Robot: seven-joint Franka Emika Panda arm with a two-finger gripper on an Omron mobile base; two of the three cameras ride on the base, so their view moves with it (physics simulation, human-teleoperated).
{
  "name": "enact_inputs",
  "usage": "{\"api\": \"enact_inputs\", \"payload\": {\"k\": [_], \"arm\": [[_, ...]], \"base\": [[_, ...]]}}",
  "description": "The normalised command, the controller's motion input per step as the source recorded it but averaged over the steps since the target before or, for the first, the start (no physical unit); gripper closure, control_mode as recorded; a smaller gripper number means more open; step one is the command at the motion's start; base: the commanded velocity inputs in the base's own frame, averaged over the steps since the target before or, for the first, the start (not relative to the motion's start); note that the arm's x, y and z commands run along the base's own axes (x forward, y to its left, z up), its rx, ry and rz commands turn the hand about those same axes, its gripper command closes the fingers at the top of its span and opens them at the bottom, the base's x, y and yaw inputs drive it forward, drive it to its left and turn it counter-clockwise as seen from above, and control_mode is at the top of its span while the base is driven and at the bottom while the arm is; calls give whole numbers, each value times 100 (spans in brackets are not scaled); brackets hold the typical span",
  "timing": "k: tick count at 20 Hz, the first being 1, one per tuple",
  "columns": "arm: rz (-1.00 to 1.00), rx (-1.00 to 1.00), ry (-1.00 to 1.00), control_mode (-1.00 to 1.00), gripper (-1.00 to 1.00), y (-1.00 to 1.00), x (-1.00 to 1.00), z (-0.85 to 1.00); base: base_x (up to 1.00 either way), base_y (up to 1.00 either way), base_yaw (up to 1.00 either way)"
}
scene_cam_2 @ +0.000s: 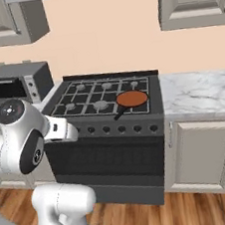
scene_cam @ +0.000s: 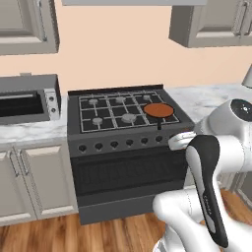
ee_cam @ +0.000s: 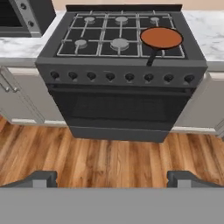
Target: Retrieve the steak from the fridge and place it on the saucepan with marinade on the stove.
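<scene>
Jaws (ee_cam: 112,179) spread wide, holding nothing, facing the stove (ee_cam: 120,65) and saucepan with marinade (ee_cam: 161,38).

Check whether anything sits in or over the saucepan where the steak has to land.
Nothing visible does: the saucepan on the stove shows a bare orange-brown inside, with nothing above it. The open tool holds nothing.
</scene>
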Motion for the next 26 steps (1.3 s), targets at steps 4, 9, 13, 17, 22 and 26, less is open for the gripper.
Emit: {"api": "enact_inputs", "payload": {"k": [4, 9, 13, 17, 22, 26], "arm": [[0, 0, 0, 100, -100, 0, 0, 0], [0, 0, 0, 100, -100, 0, 0, 0], [0, 0, 0, 100, -100, 0, 0, 0], [0, 0, 0, 100, -100, 0, 0, 0], [0, 0, 0, 100, -100, 0, 0, 0], [0, 0, 0, 100, -100, 0, 0, 0]], "base": [[-84, -8, -13], [-45, -23, -51], [-6, -8, -74], [0, 0, -81], [0, 0, -84], [0, -1, -85]]}}
